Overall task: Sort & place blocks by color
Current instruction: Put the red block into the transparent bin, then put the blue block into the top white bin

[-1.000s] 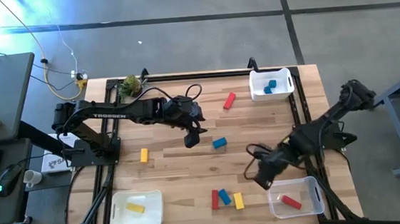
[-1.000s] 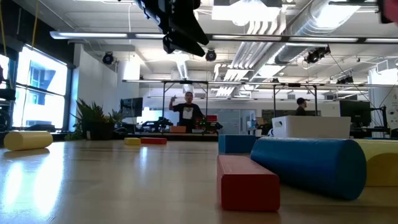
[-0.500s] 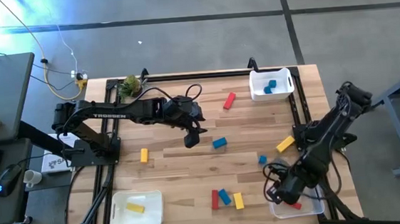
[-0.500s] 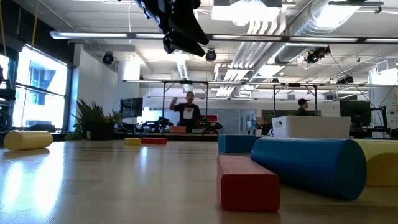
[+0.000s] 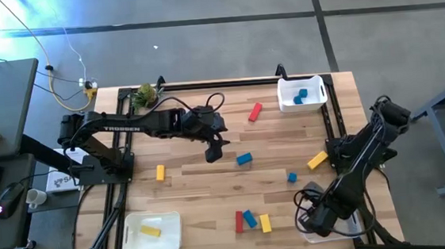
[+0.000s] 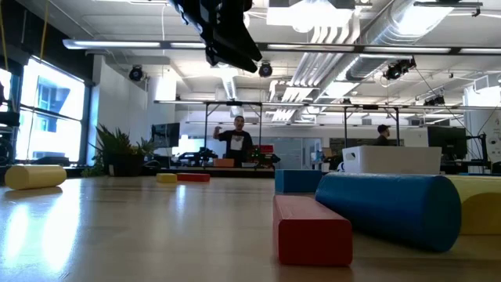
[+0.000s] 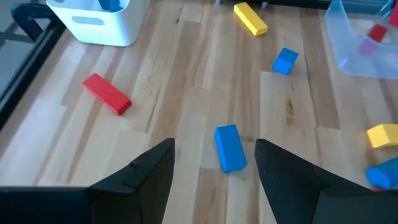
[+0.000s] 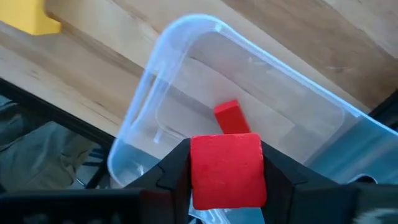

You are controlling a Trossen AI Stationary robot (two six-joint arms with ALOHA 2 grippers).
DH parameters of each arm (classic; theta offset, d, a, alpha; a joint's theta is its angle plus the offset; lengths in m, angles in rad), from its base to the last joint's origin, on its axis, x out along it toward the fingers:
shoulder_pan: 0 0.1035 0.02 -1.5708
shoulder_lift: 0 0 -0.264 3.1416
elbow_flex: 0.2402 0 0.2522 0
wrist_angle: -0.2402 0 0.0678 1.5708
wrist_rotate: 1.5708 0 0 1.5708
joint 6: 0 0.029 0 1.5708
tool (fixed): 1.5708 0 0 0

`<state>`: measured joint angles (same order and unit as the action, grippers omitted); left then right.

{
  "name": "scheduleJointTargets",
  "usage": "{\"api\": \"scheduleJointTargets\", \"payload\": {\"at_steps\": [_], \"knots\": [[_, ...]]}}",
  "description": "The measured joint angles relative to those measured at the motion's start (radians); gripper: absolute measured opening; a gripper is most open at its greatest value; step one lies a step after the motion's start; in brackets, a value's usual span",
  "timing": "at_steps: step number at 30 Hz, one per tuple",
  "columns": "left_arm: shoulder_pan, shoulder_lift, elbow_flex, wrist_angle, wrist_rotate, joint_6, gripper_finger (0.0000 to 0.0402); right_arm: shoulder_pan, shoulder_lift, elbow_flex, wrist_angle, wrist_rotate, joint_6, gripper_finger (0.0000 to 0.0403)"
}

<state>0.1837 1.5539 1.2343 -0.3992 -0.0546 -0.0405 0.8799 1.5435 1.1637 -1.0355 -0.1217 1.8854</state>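
A red block (image 8: 227,169) sits clamped between the right gripper (image 8: 225,177) fingers, held directly above the clear bin (image 8: 149,99) at the table's near right corner, where another red block (image 8: 231,117) already lies. The step in hand looks like dropping red into its bin; the next move calls for opening the fingers while centred over the bin. The left gripper (image 7: 214,165) hovers mid-table with fingers spread and empty, over a blue block (image 7: 230,147), likely its next pick for the white bin (image 7: 93,25).
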Motion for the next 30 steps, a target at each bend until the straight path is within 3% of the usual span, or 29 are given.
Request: {"api": "scheduleJointTargets", "payload": {"at_steps": [5,11,24,30], "knots": [[0.011,0.0,0.0,0.0,-0.009,0.018,0.0211,0.0,0.028,0.0,0.0,-0.052,0.001,0.0189],[0.033,0.0,0.0,0.0,-0.009,0.018,0.0211,-0.012,0.03,0.0,0.001,-0.043,0.002,0.0225],[0.099,0.0,0.0,-0.091,-0.009,0.018,0.0211,-0.076,-0.046,0.0,0.043,0.02,0.003,0.023],[0.123,0.0,0.0,-0.108,-0.009,0.017,0.0211,-0.142,-0.114,0.0,0.052,0.166,-0.022,0.0231]]}}
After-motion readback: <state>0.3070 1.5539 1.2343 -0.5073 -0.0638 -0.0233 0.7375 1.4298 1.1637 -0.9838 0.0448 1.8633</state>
